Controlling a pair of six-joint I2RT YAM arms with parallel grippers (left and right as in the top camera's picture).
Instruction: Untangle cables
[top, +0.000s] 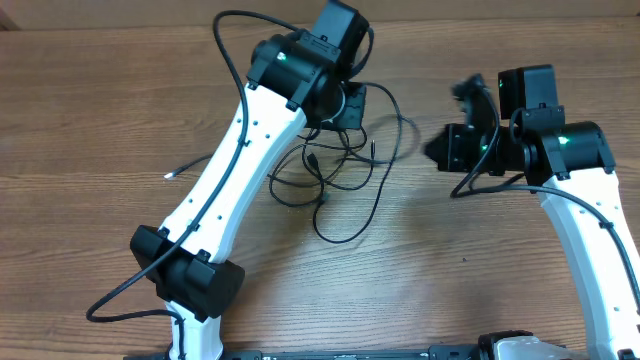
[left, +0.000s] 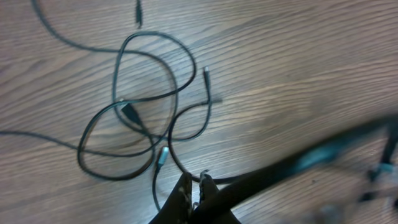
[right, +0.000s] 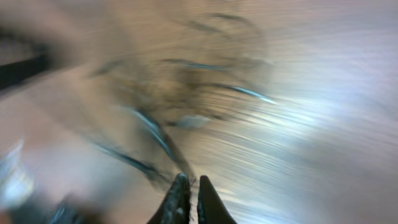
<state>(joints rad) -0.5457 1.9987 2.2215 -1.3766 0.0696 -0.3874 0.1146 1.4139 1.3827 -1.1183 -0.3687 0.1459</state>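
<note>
— Wood-grain table (top: 90, 100) is filling the whole background, and the cables (top: 335, 175) are lying near its middle as a loose knot of crossing loops, right under the left arm.

— What is the left gripper (left: 196, 183) doing?

— It is hanging over the far edge of the knot with its jaws pressed together. One thin strand is running straight into the tips, so it is looking pinched there, though I am judging that from the wrist view alone.

— And the right gripper (right: 189, 186)?

— Its jaws are touching too, with nothing showing between them. Its own view is smearing badly, so I am not reading more from it. From above it is sitting off to the right, apart from the loops.

— So which step is in hand?

— I am reading it as drawing one strand out of the knot, with the sorting barely begun. Loops are crossing over a black plug (left: 129, 112).

— What is the next move calling for?

— Probably pulling that strand gently outward, with the right side opening and pinning the rest so the knot is not dragging along.
</note>
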